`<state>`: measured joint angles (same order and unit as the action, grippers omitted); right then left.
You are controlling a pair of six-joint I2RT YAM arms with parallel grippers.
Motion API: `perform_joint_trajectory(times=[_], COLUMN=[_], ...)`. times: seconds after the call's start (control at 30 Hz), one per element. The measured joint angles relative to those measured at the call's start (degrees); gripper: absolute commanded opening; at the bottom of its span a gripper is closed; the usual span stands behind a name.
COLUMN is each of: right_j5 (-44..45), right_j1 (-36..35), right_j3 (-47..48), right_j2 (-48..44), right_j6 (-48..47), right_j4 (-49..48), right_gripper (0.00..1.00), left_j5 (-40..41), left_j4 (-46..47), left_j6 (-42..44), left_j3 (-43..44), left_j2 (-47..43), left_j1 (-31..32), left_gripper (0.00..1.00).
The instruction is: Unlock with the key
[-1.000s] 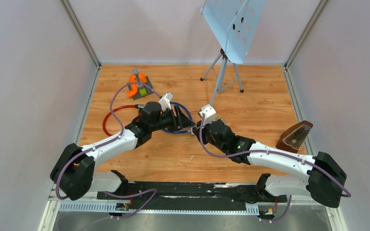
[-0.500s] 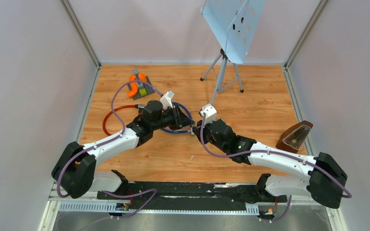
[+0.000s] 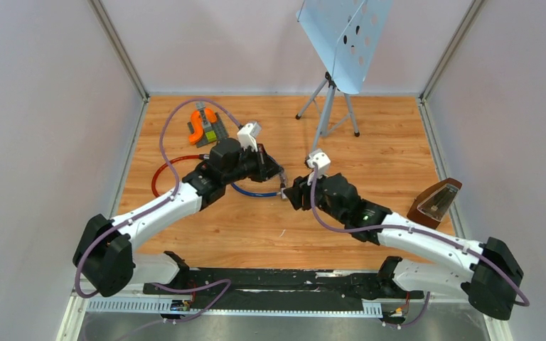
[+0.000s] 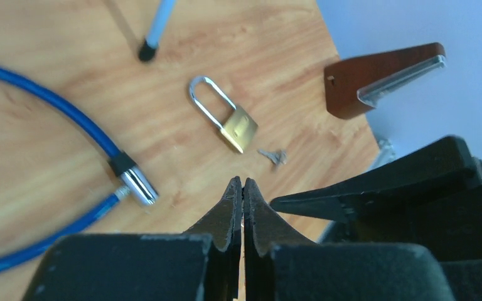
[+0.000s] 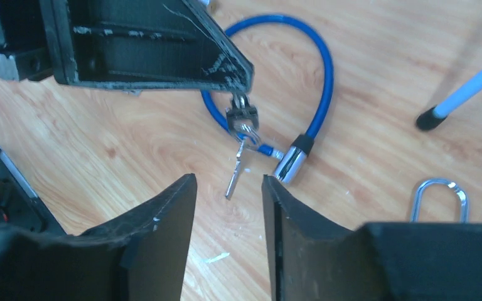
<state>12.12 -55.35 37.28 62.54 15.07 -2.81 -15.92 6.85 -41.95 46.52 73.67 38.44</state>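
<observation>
In the right wrist view my left gripper's fingertips [image 5: 241,78] pinch the blade of a silver key [image 5: 243,118], and a second key [image 5: 233,177] dangles from its ring. My left gripper [image 4: 239,182] is shut, and the key is hidden between its jaws in its own wrist view. My right gripper [image 5: 228,177] is open and faces the dangling key with nothing gripped. The blue cable lock [image 5: 324,75] lies on the wood, its silver end [image 5: 289,163] just beyond the keys. A brass padlock [image 4: 238,128] lies flat with a small key [image 4: 273,155] beside it. From above, both grippers [image 3: 279,177] [image 3: 289,193] meet mid-table.
A music stand [image 3: 327,106] stands at the back. A wooden metronome [image 3: 435,201] sits at the right edge. An orange and grey object [image 3: 205,126] and a red cable [image 3: 158,177] lie at the back left. White walls enclose the wooden table [image 3: 384,156].
My left gripper has shut on the key. My right gripper has opened, let the key go and drawn back slightly. The left arm has shifted a little toward the back.
</observation>
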Motion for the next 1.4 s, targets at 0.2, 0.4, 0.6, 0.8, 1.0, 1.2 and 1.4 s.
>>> perform_joint_trajectory(times=[0.2,0.4,0.6,0.8,1.0,1.2,1.4], right_j5=[-12.41,-30.64,-46.97,-56.98,-61.05,-62.82,-62.71], right_j1=[11.21,23.93,36.06,39.58,40.09,41.24,41.68], right_j3=[-0.04,1.75,4.13,3.98,2.05,0.22,-0.79], right_j2=[-9.25,-11.72,-10.01,-7.32,-7.26,-6.19,-4.85], right_j6=[1.42,4.55,12.59,21.29,27.15,32.87,36.35], right_j4=[-1.70,-6.99,-16.65,-26.67,-33.03,-39.54,-42.77], right_gripper=[0.51,0.51,0.49,0.46,0.41,0.35,0.31], left_j5=[3.65,1.18,-4.15,-7.82,-10.60,-13.25,-14.88], left_j4=[-5.57,-4.28,1.92,9.05,15.96,20.87,24.70], left_j6=[15.91,23.82,21.64,12.35,0.90,-7.37,-12.15], left_j3=[10.34,16.22,17.68,16.35,12.87,10.34,8.90], left_j2=[-2.16,-2.89,-0.79,0.61,0.74,2.01,2.54], left_j1=[-0.09,-0.11,-0.11,-0.11,-0.11,-0.11,-0.11], left_gripper=[0.00,0.00,0.00,0.00,0.00,0.00,0.00])
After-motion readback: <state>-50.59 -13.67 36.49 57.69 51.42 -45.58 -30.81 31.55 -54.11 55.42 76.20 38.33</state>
